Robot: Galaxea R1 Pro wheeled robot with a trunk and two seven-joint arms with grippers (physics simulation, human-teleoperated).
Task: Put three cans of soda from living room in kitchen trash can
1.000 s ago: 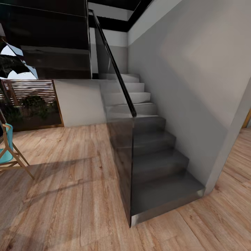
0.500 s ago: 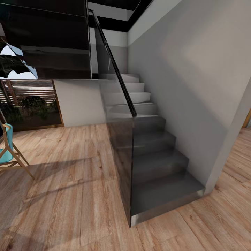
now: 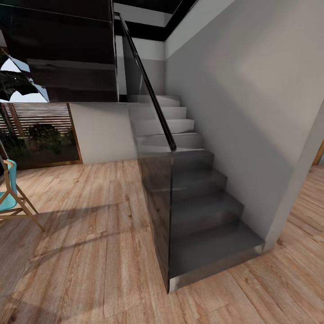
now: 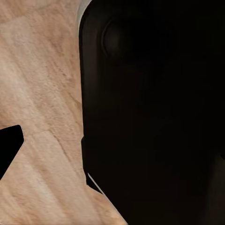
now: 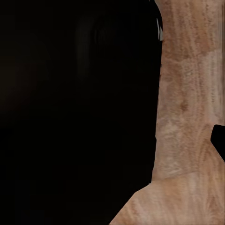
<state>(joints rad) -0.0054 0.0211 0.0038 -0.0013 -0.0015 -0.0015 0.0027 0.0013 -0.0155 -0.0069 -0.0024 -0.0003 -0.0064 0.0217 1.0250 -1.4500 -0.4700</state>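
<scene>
Ahead of you in the head view lies a wide floor (image 3: 81, 252) of light wood planks, running from the near edge to the far wall and around to the right of the stairs. A tall pale grey wall (image 3: 252, 90) rises on the right and slopes down alongside the staircase (image 3: 198, 202). The lower steps are dark grey and the upper ones turn pale as they climb away from you. A dark glass panel (image 3: 155, 198) stands along the staircase's left side, topped by a black handrail (image 3: 148, 90) that slants up toward the dark ceiling. To the left of the stairs a low white wall (image 3: 101, 132) sits behind the floor, and beside it a wood-framed window (image 3: 40, 135) shows slats and greenery outside. At the far left edge you have part of a chair (image 3: 11, 193) with a turquoise seat and thin wooden legs, standing on the planks.

Both wrist views are mostly taken up by a large black body (image 4: 154, 117) close to the lens, and the other black bulk (image 5: 75, 112) likewise, with wood planks beyond. You cannot tell from these whether either gripper's fingers are spread or pressed together. The soda cans and the bin are out of sight from here.
</scene>
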